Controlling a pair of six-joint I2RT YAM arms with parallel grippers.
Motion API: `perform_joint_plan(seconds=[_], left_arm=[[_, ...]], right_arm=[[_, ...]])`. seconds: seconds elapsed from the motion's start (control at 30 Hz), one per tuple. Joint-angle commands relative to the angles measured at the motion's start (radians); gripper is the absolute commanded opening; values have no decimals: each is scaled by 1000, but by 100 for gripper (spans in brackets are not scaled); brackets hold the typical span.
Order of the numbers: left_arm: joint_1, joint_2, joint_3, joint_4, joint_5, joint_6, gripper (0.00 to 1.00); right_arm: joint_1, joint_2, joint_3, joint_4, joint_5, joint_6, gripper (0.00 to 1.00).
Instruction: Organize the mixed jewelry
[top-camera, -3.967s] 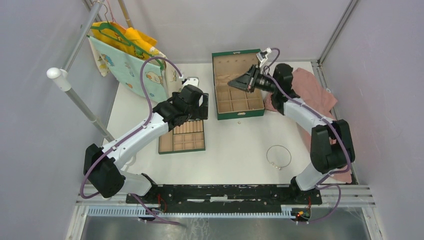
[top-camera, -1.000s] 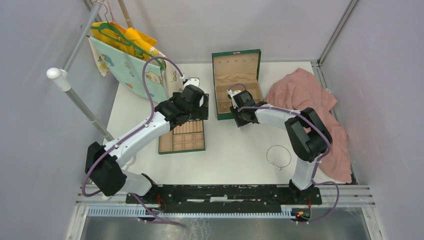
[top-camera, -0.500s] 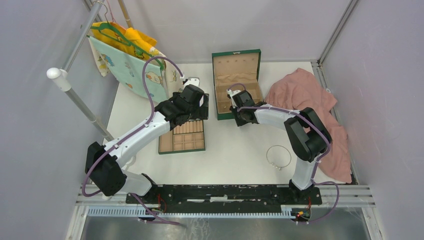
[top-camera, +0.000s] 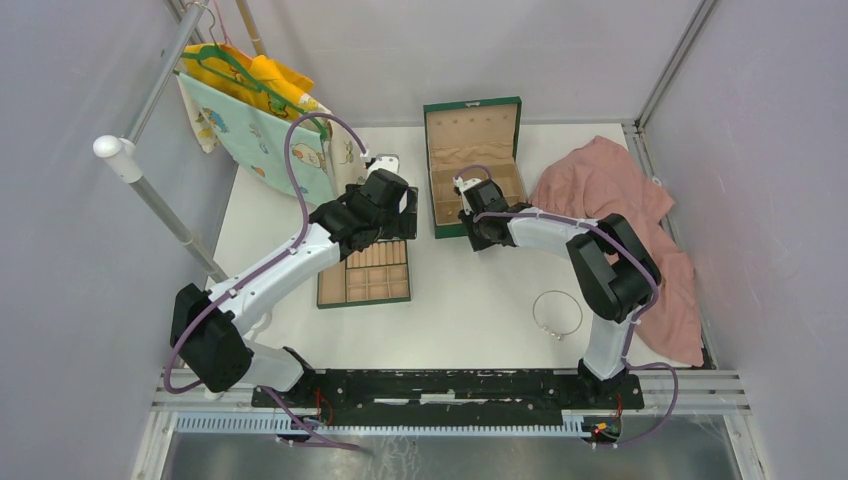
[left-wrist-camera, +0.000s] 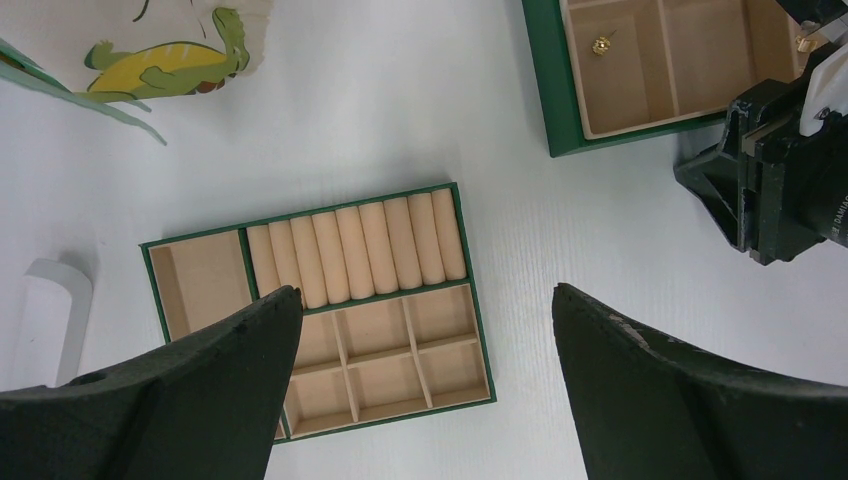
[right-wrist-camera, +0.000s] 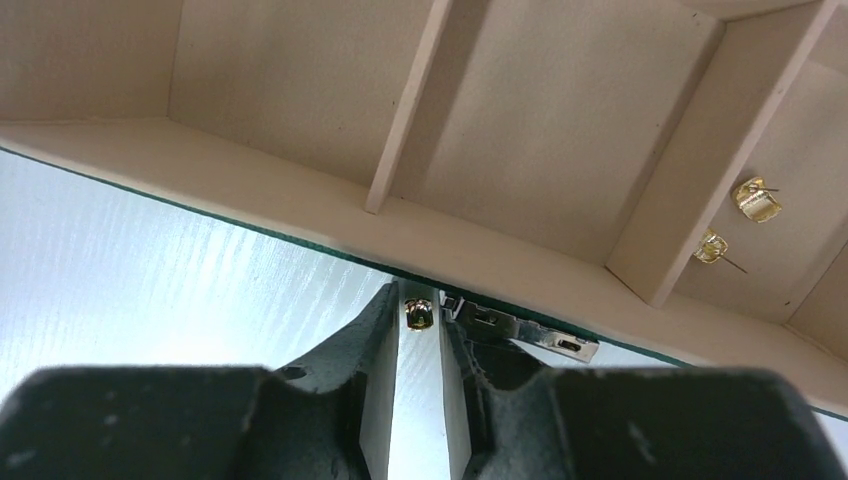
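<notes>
Two gold studs in tan compartment, faceted third stud — between right jaws

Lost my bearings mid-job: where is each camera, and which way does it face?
Top external: above, behind the arms, looking down at the table; both show.
Left wrist: over the divider tray, facing down; open left claw shows.
Right wrist: low, facing the green box; right claw pinching a gold stud.
Shared: green box, in all three.
</notes>
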Motion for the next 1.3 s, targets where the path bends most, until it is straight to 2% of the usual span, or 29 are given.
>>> perform_joint_plan(seconds=[0.0, 0.27, 0.63, 0.77, 0.97, 1.07, 1.17, 1.27], left_arm=[[3, -25, 29, 33, -25, 43, 100], [2, -25, 33, 34, -20, 41, 100], [3, -26, 39, 31, -18, 47, 100], [3, -24, 41, 30, -21, 52, 100], [2, -24, 44, 29, -27, 59, 100], [2, -23, 42, 30, -26, 60, 100], [2, -22, 40, 29, -24, 60, 100], [2, -21, 39, 31, -25, 57, 100]], right_arm=[[0, 56, -4, -10, 38, -4, 28], [0, 28, -5, -16, 39, 2, 16], [-6, -80, 60, -84, 5, 29, 15], [-45, -122, 78, -125, -76, 69, 13], [-158, -201, 35, -108, -281, 162, 8], [-170, -213, 23, -105, -304, 133, 11], [-162, -194, 24, -150, -267, 95, 25], [-143, -189, 23, -180, -191, 101, 33]])
